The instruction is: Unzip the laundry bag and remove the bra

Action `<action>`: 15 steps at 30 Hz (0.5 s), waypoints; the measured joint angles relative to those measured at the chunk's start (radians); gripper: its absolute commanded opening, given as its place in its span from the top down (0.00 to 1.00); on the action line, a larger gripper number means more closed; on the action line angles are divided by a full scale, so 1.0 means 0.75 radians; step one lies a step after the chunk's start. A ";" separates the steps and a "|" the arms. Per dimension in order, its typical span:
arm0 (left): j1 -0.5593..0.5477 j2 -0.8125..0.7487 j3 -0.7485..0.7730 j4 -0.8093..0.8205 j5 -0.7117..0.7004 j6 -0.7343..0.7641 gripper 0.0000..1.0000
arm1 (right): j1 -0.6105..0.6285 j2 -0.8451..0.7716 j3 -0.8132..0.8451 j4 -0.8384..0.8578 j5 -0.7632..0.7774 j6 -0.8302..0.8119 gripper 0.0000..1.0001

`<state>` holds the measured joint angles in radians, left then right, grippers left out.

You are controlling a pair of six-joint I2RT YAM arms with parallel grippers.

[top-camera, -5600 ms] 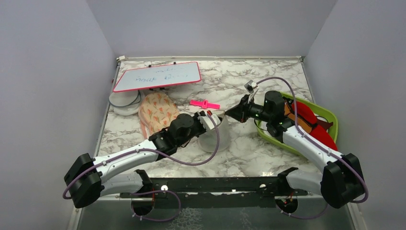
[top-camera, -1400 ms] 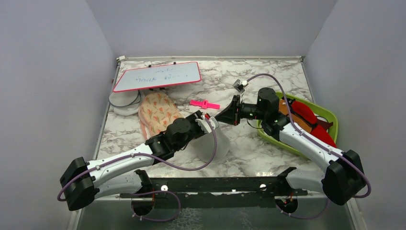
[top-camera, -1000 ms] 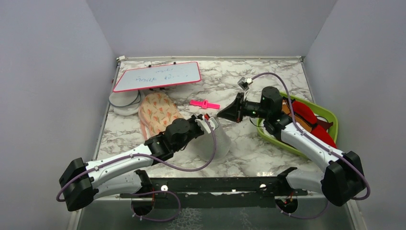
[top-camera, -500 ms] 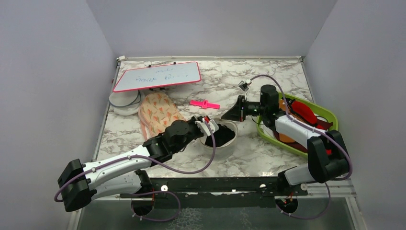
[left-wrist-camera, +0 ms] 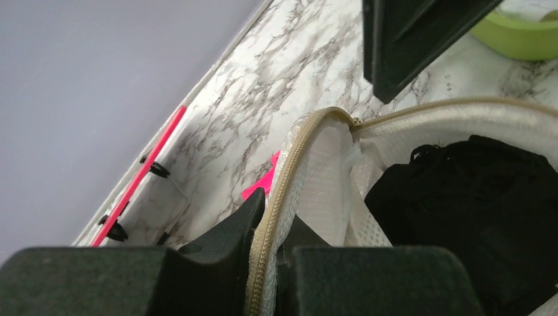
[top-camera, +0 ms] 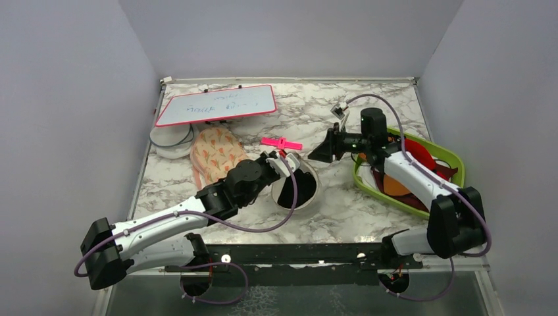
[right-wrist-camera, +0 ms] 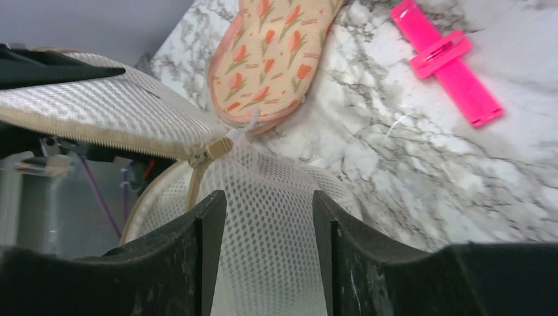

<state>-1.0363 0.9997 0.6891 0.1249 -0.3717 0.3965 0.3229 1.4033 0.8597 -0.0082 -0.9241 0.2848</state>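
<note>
The laundry bag [top-camera: 315, 189] lies open in mid-table, its white mesh lid half [right-wrist-camera: 99, 122] lifted. My left gripper [top-camera: 281, 164] is shut on the lid's beige zipper rim [left-wrist-camera: 266, 224]. The black bra [top-camera: 293, 191] fills the lower half, and it shows dark against the white lining in the left wrist view [left-wrist-camera: 487, 197]. My right gripper [top-camera: 318, 153] hangs open just right of the bag, and nothing is between its fingers. In its wrist view the right gripper [right-wrist-camera: 268, 197] frames the bag's mesh wall [right-wrist-camera: 270, 237] without touching it.
A peach floral pouch [top-camera: 214, 155] lies left of the bag, and a pink clip [top-camera: 281, 143] behind it. A whiteboard [top-camera: 217, 104] leans at the back left. A green bin [top-camera: 411, 205] of red and orange garments stands at the right, beside the right arm.
The right gripper has opened to the right of the bag. The lid half has swung open in the left gripper, baring the black bra.
</note>
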 measured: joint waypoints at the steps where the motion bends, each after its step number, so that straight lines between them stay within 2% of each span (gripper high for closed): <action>1: 0.000 0.005 0.017 -0.008 -0.022 -0.013 1.00 | -0.002 -0.021 0.013 -0.042 0.026 -0.016 0.42; 5: -0.001 0.018 0.070 -0.055 -0.076 -0.062 1.00 | 0.017 -0.149 0.104 -0.258 0.180 -0.107 0.41; 8: 0.000 0.030 0.100 -0.080 -0.097 -0.096 1.00 | 0.072 -0.230 0.160 -0.371 0.253 -0.146 0.46; 15: 0.000 0.057 0.118 -0.127 -0.111 -0.142 1.00 | 0.359 -0.360 0.111 -0.415 0.322 -0.055 0.45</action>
<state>-1.0363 1.0428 0.7776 0.0296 -0.4549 0.2901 0.5922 1.1336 0.9428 -0.3195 -0.6827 0.2432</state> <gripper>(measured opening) 0.023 0.539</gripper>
